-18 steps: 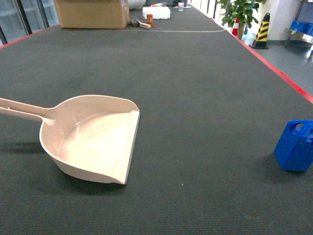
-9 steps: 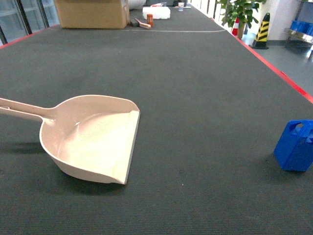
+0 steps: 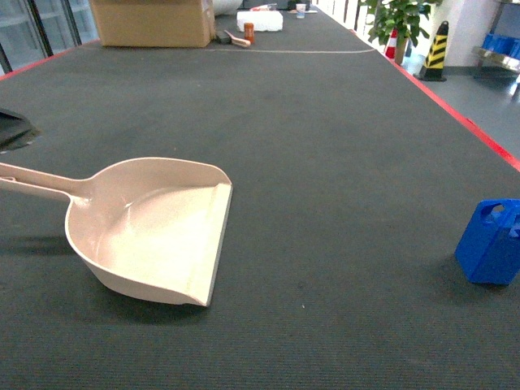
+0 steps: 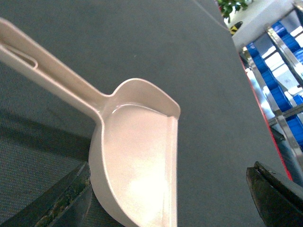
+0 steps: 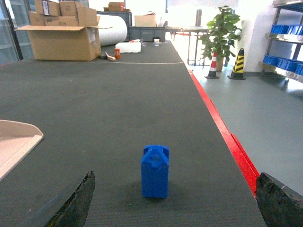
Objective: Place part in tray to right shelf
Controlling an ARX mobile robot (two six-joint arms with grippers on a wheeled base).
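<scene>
The blue part (image 3: 491, 242) stands upright on the dark mat at the far right. In the right wrist view the part (image 5: 155, 171) is just ahead of my right gripper (image 5: 176, 189), which is open and apart from it. The beige tray (image 3: 154, 231) lies empty at the left, handle pointing left. In the left wrist view my left gripper (image 4: 170, 189) hangs open above the tray (image 4: 137, 156), its fingers wide on either side of the scoop. The right shelf (image 5: 284, 42) with blue crates stands off the mat at the right.
A red stripe (image 5: 227, 137) marks the mat's right edge, with grey floor beyond. Cardboard boxes (image 3: 150, 20) and small items stand at the far end. A striped cone (image 3: 437, 49) and a potted plant (image 3: 398, 20) stand at the back right. A dark piece of my left arm (image 3: 15, 128) shows at the left edge.
A dark piece of my left arm has come into the head view at the left edge. The tray and the part have not moved.
</scene>
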